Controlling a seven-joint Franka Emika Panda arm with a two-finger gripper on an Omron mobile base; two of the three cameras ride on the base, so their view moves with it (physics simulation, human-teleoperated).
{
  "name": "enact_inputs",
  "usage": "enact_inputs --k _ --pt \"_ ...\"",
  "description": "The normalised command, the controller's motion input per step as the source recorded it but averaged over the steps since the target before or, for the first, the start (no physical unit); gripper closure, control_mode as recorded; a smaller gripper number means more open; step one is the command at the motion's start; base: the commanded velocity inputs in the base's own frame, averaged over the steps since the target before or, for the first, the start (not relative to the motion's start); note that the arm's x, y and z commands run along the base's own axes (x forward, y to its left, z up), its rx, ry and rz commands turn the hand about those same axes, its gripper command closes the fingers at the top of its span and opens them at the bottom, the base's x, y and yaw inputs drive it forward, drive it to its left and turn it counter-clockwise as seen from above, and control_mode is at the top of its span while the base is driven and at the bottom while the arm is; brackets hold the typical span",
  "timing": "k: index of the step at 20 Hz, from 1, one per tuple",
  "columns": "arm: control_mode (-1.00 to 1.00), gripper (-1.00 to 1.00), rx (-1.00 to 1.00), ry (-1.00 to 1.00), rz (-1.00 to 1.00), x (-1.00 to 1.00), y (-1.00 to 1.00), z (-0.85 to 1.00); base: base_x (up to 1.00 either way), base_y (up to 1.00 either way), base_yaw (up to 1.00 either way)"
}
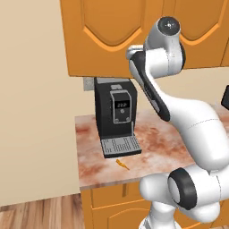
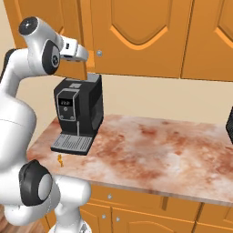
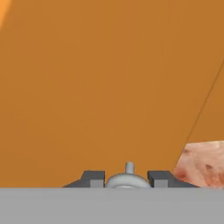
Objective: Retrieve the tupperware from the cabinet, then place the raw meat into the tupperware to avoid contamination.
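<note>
The cabinet (image 1: 107, 36) hangs above the counter with its arched doors (image 2: 136, 36). In the hand view its orange door (image 3: 109, 87) is very close, and a small round silver knob (image 3: 128, 177) sits between my two dark fingertips (image 3: 94, 178). My gripper (image 3: 127, 178) is shut on that knob. From the right base view, my hand (image 2: 75, 51) is at the left door's lower corner (image 2: 73, 69), which stands slightly out from the cabinet front. The raw meat (image 1: 121, 164) (image 2: 60, 159) lies on the counter, just in front of the coffee machine's tray. The tupperware is out of view.
A black coffee machine (image 1: 114, 114) (image 2: 78, 111) stands on the marbled counter (image 1: 170, 138) (image 2: 159, 145) below my hand. A dark object (image 2: 230, 125) shows at the right edge. Base cabinets (image 2: 136, 209) run under the counter. A beige wall (image 1: 31, 112) borders the left.
</note>
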Motion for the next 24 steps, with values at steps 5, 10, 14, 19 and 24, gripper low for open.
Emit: enact_inputs --k 5,10,14,19,24 --pt "-1.0 1.0 -0.01 0.12 -0.11 -0.52 0.43 0.03 0.0 0.0 0.0" --pt "-1.0 1.0 0.0 0.15 -0.14 -0.45 0.5 0.01 0.0 0.0 0.0" --pt "-1.0 1.0 -0.02 0.12 -0.13 -0.4 0.61 -0.06 0.0 0.0 0.0" --pt "-1.0 -1.0 -0.04 0.09 -0.11 -0.2 0.68 -0.21 0.0 0.0 0.0" --pt "-1.0 -1.0 -0.02 0.02 -0.1 -0.1 0.43 -0.1 0.0 0.0 0.0"
